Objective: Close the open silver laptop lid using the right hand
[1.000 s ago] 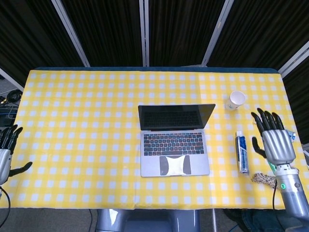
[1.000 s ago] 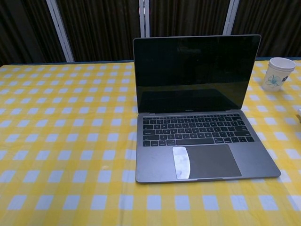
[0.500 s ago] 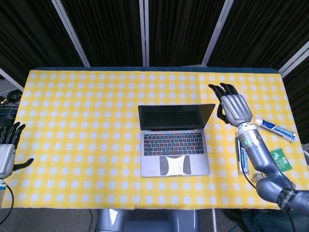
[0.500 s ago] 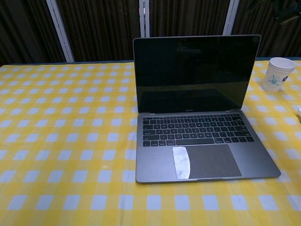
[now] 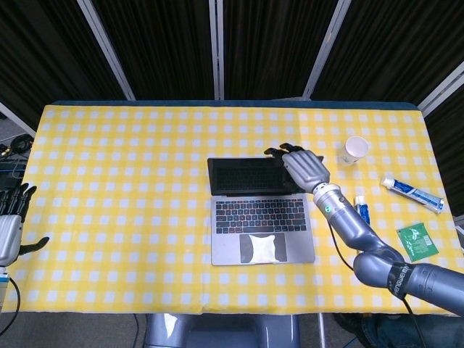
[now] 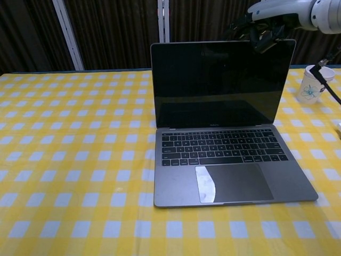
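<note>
Right hand (image 5: 301, 165) at top right corner of laptop lid (image 6: 224, 80), fingers spread and draped over the rim, grasping nothing; contact w/ rim likely but can't confirm from either view. Left hand (image 5: 10, 230) far off at opposite desk edge, released, fingers apart, idle.

Laptop (image 5: 262, 217) sits mid-desk, directly below and inward of right hand: base flat on checked cloth, lid upright, screen dark, keyboard toward robot.

Handling, judged: lid thin, rigid metal w/ glass screen, hinged at back. Prob light, hinge gives steady friction then drops near shut. Smooth, a bit slippery under fingers. No grip needed; press from behind on top rim, pref nearer middle than corner to avoid twisting panel. Ease down at end, glass fragile if slammed. Base may slide on cloth if push goes forward rather than down.

Room: lid swings toward robot, over keyboard and trackpad; nothing lying on either, apart from pale glare patch on trackpad. Paper cup (image 5: 355, 149) just outward of hand, near wrist/forearm path; elbow swing could tip it. Toothpaste tube (image 5: 412, 193), blue tube (image 5: 362, 209) and green packet (image 5: 417, 241) further outward, beside forearm, apart from laptop. Desk (image 5: 130, 217) front edge well apart from laptop base.
</note>
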Controlling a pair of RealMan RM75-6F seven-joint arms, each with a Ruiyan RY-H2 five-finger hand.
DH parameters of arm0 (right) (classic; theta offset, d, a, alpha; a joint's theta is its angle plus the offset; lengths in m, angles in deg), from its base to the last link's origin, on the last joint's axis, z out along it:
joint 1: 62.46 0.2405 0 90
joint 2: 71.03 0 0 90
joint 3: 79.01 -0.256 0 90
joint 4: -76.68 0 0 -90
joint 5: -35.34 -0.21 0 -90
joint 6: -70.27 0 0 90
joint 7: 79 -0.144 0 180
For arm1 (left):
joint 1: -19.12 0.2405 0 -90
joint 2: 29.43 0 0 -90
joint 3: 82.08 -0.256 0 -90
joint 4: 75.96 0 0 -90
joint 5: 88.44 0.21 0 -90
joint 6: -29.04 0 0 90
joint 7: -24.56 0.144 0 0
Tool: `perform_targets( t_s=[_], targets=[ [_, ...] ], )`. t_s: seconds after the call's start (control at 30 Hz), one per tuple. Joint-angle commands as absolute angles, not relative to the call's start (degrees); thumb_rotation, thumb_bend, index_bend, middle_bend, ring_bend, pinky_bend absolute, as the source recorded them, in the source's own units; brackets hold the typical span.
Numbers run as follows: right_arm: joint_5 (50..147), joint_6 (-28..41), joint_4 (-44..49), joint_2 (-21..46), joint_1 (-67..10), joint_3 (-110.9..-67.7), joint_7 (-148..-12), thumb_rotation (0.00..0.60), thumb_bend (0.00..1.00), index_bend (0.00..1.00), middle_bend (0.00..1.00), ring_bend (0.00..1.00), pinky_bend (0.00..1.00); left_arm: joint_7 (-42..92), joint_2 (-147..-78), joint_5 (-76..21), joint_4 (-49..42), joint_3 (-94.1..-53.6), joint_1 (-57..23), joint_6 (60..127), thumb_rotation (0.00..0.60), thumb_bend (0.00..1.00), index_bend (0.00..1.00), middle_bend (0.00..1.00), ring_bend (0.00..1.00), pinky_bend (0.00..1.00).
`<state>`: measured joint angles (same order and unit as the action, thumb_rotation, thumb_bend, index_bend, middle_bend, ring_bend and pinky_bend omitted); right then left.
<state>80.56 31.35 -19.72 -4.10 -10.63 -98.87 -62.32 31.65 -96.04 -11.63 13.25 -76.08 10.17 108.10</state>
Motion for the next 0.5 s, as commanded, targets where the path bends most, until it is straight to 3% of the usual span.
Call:
perform_targets(
  t_s=[0.03, 0.5],
  targets=[
    [78.64, 30.77, -20.9, -4.13, -9.23, -97.57, -60.97, 0.6, 1.0, 0.2, 0.29, 0.14, 0.2, 31.54, -96.01, -11.65, 13.21, -76.09, 10.14, 108.07, 0.6, 0.0, 0.0, 0.0, 0.0, 0.0],
    [77.7, 30.03, -27.9, -8.19, -7.75, -95.36, -62.99, 0.6, 1.0, 0.22, 0.37, 0.22, 0.28, 31.52, -96.0, -11.71, 13.16, -76.36, 9.97, 107.79, 0.6, 0.0, 0.0, 0.0, 0.0, 0.0]
  ],
)
